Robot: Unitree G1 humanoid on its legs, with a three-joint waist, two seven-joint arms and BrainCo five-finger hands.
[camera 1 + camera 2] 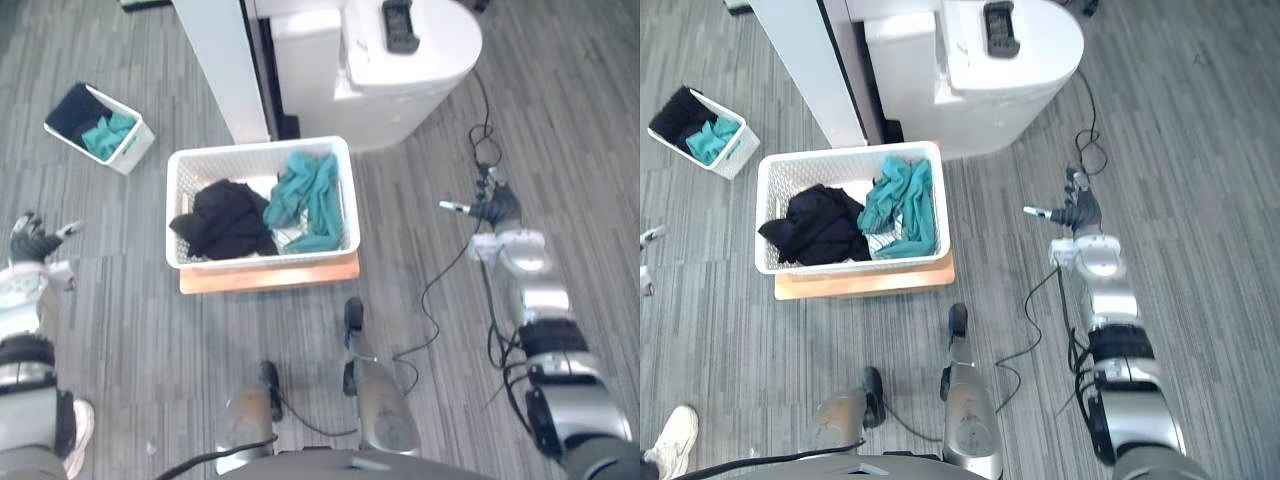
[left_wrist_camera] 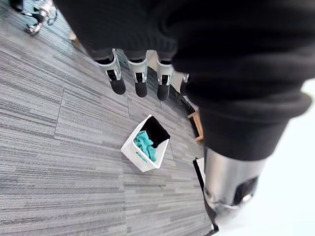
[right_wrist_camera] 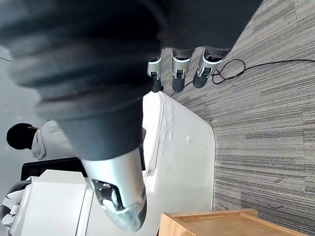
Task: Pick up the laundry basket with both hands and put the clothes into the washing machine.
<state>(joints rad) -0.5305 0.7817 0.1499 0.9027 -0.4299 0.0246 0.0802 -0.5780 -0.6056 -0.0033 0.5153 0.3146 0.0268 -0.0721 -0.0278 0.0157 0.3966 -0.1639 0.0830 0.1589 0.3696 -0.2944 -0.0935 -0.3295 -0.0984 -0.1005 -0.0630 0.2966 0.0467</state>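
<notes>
Both my hands are empty and open. My left hand [image 1: 33, 240] hangs well out to the left of the laundry basket [image 1: 258, 150], its fingers [image 2: 140, 81] straight over bare floor. My right hand [image 1: 493, 205] is well out to the right, its fingers [image 3: 178, 73] straight too. The basket sits between them on a low wooden stand [image 1: 270, 276], just in front of the washing machine [image 1: 405, 55]. It holds black clothes [image 1: 225, 220] on its left side and teal clothes [image 1: 305, 198] on its right.

Nothing is gripped yet, so I judge the reach-in is the step ahead. If one hand arrives first, it could shove the basket off the stand. An uneven hold could tilt it and spill the clothes. Lifting it forward carelessly could knock the machine. A smaller basket [image 1: 135, 150] on the floor far to the left is a possible wrong target.
</notes>
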